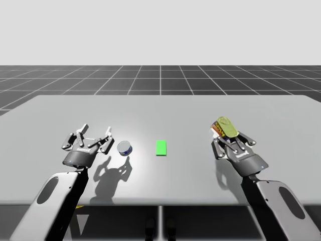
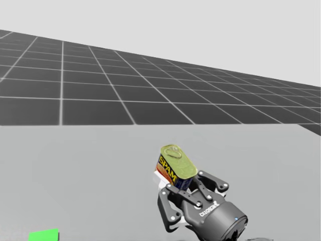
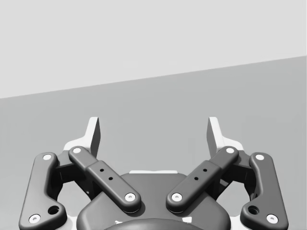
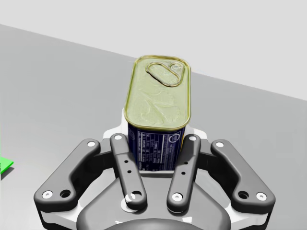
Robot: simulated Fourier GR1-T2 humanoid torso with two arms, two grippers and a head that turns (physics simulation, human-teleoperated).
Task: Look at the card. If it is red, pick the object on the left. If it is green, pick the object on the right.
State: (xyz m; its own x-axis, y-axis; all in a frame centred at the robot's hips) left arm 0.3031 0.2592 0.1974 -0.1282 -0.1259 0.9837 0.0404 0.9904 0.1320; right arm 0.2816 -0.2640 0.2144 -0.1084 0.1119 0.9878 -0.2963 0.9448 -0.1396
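A green card (image 1: 161, 147) lies flat at the table's middle, and its corner shows in the head view (image 2: 44, 235) and the right wrist view (image 4: 4, 165). To its left a small round blue-and-silver can (image 1: 125, 147) rests on the table. My right gripper (image 1: 224, 135) is shut on a rectangular can (image 1: 224, 127) with a gold lid and dark blue sides, held tilted off the table (image 2: 176, 164). Both fingers press the can's sides (image 4: 158, 110). My left gripper (image 1: 95, 131) stands open just left of the round can, nothing between its fingers (image 3: 93, 136).
The grey table (image 1: 160, 110) stretches wide behind and between both arms. Its front edge runs close under my forearms. A dark gridded floor lies beyond the far edge.
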